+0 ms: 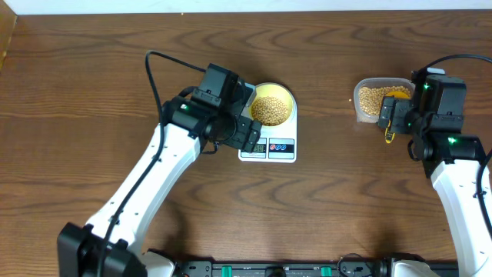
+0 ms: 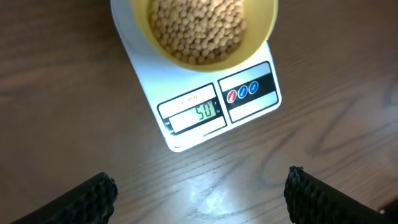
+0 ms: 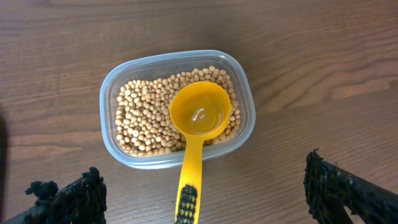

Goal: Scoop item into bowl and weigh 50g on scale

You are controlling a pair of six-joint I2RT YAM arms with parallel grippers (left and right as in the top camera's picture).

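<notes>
The pale-yellow bowl (image 1: 273,105) (image 2: 205,31) sits on the white scale (image 1: 268,146) (image 2: 205,112) and holds tan beans (image 1: 270,109) (image 2: 199,28). The scale's display reads 50. My left gripper (image 1: 250,137) (image 2: 202,199) is open and empty over the scale. A clear tub (image 1: 377,98) (image 3: 177,109) holds more beans (image 3: 143,118), and the yellow scoop (image 1: 390,108) (image 3: 196,130) rests in it, its cup empty and its handle over the tub's near rim. My right gripper (image 1: 390,123) (image 3: 202,199) is open, its fingers wide on either side of the scoop handle and apart from it.
The brown wooden table (image 1: 323,208) carries only the scale and the tub. The left arm lies along the scale's left side. The table's front edge shows rails and cables (image 1: 277,269).
</notes>
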